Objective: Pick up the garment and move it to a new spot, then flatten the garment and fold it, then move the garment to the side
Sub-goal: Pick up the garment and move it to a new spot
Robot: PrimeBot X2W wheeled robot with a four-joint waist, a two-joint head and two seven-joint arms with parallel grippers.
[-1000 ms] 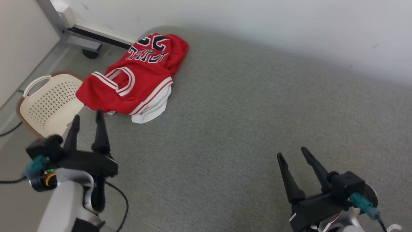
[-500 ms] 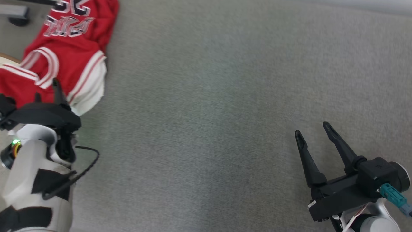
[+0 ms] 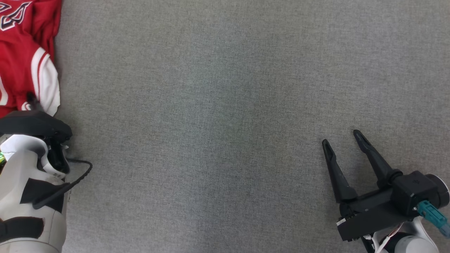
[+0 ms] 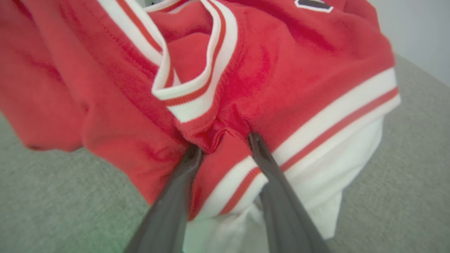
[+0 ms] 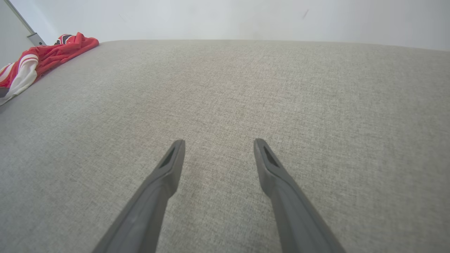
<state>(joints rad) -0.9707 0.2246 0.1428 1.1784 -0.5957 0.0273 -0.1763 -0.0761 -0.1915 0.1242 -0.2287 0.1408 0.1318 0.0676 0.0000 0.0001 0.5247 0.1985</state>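
The garment [image 3: 21, 66] is a red jersey with white and red trim, lying crumpled at the far left edge of the grey surface in the head view. My left gripper [image 3: 21, 102] reaches into its near edge. In the left wrist view the two fingers stand somewhat apart, their tips pressed into the red cloth [image 4: 281, 70] on either side of a bunched fold, gripper [image 4: 222, 143] open around it. My right gripper [image 3: 341, 137] hovers open over bare surface at the lower right, nothing between its fingers [image 5: 218, 142]. The garment [image 5: 38, 59] shows far off at that view's upper left.
A grey fabric surface [image 3: 225, 123] stretches wide between the two grippers. A pale wall [image 5: 246, 17] rises behind it, with a metal post [image 5: 21, 21] at the corner beyond the garment. A black cable [image 3: 77, 172] loops off my left wrist.
The head camera has tilted down and swung right, sliding the garment toward the picture's left edge. My left gripper has reached the garment's near edge and its fingers have narrowed around a fold.
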